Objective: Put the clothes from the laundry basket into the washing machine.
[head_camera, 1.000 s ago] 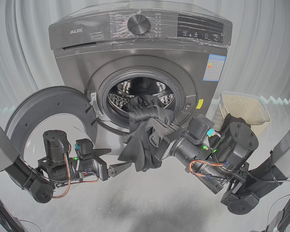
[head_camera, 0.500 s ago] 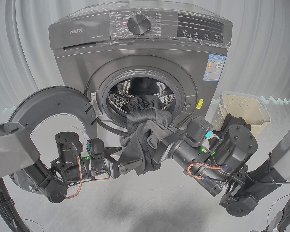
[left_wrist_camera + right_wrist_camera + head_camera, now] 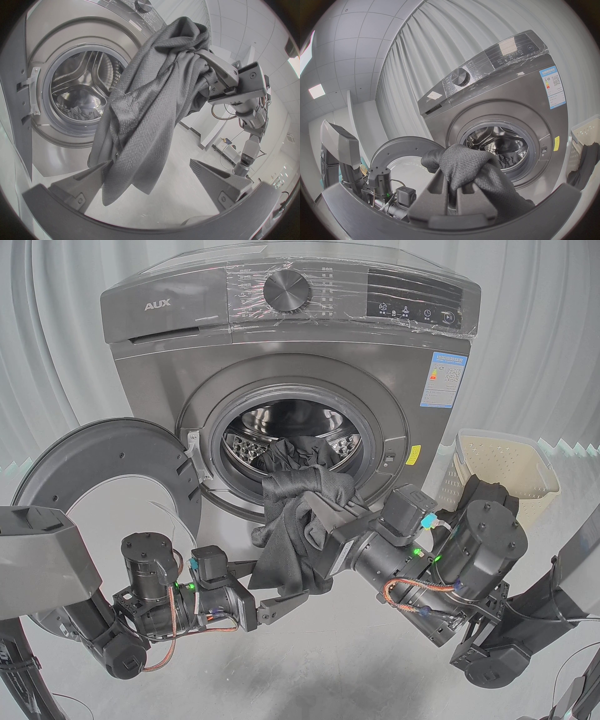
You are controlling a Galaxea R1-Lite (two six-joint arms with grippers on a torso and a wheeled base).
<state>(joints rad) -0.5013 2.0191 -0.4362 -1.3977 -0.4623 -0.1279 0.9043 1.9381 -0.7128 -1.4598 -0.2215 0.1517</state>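
A black mesh garment [image 3: 290, 534] hangs in front of the washing machine's [image 3: 281, 365] open drum [image 3: 294, 427]. My right gripper [image 3: 322, 505] is shut on its upper folds [image 3: 468, 165], just below the drum's rim. The cloth [image 3: 147, 118] drapes down between the fingers of my left gripper [image 3: 278, 582], which stands open under it; one finger [image 3: 90, 178] touches the hem. More dark clothes [image 3: 294, 452] lie inside the drum. The cream laundry basket [image 3: 506, 465] stands right of the machine, with dark clothing [image 3: 487, 490] over its near rim.
The machine's round door [image 3: 106, 465] is swung fully open to the left, just behind my left arm. Grey curtains hang behind the machine. Bare grey floor lies in front of it.
My left arm has moved right and slightly down, bringing its open gripper under the garment's hanging end. The right gripper has shifted slightly left with the garment.
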